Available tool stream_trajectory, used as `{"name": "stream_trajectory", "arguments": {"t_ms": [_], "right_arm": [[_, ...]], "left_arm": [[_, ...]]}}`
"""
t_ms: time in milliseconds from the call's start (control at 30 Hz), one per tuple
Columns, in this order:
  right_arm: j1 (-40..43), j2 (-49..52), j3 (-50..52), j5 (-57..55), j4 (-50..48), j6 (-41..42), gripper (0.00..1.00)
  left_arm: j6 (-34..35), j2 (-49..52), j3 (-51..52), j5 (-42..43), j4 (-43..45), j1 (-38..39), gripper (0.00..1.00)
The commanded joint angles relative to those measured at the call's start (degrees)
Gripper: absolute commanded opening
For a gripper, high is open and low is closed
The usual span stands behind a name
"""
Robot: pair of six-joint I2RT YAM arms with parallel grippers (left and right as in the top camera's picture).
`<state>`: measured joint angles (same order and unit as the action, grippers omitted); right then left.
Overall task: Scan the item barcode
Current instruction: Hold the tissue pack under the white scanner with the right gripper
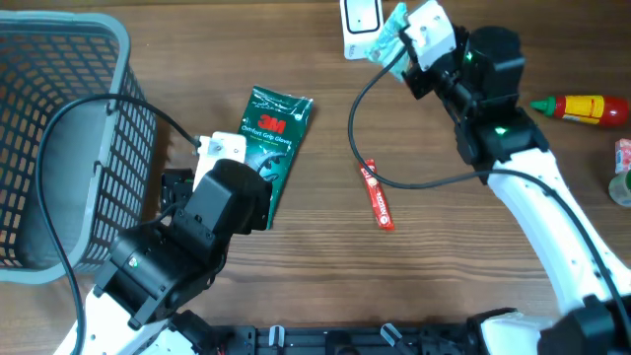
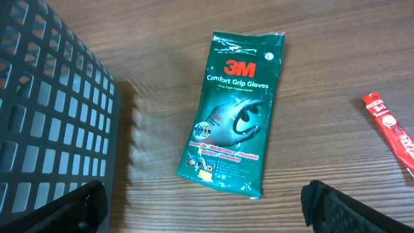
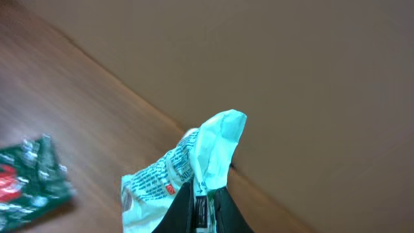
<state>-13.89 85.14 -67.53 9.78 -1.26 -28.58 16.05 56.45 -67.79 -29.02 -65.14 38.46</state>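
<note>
**Right gripper holds a packet at the far edge of the table**

We see the right gripper (image 3: 206,197) closed on a pale green packet (image 3: 207,152) with small print on it. The packet is crumpled and stands up out of the fingers. From overhead, it is at the far edge of the wooden table (image 1: 434,281), just beside a white device (image 1: 361,18); we cannot tell if they touch.

The left gripper (image 2: 210,212) has its jaws wide apart and holds nothing. It hangs above a green 3M Comfort Grip Gloves pack (image 2: 236,107), which lies flat on the table. A dark mesh basket (image 1: 59,118) stands to the left of this pack. A red sachet (image 1: 376,195) lies near the middle, and a red sauce bottle (image 1: 582,108) lies at the right side.
</note>
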Motion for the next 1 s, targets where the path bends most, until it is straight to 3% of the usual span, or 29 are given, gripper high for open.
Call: {"name": "stream_trajectory", "arguments": {"t_ms": [0, 433, 633, 967], "right_arm": [[-0.17, 7.06, -0.22, -3.23, -6.19, -10.23, 0.04], [-0.2, 29.86, -0.24, -6.82, -46.88, -27.78, 0.05], [-0.66, 36.92, -0.81, -6.34, -55.32, -28.72, 0.05], [-2.64, 41.64, -6.45, -5.49, -56.54, -30.36, 0.05]], "left_arm": [[0.94, -0.02, -0.2, 0.07, 0.13, -0.11, 1.0], [0.94, -0.02, -0.2, 0.07, 0.13, -0.11, 1.0], [0.94, -0.02, -0.2, 0.07, 0.13, -0.11, 1.0], [0.94, -0.02, -0.2, 0.07, 0.13, -0.11, 1.0]]}}
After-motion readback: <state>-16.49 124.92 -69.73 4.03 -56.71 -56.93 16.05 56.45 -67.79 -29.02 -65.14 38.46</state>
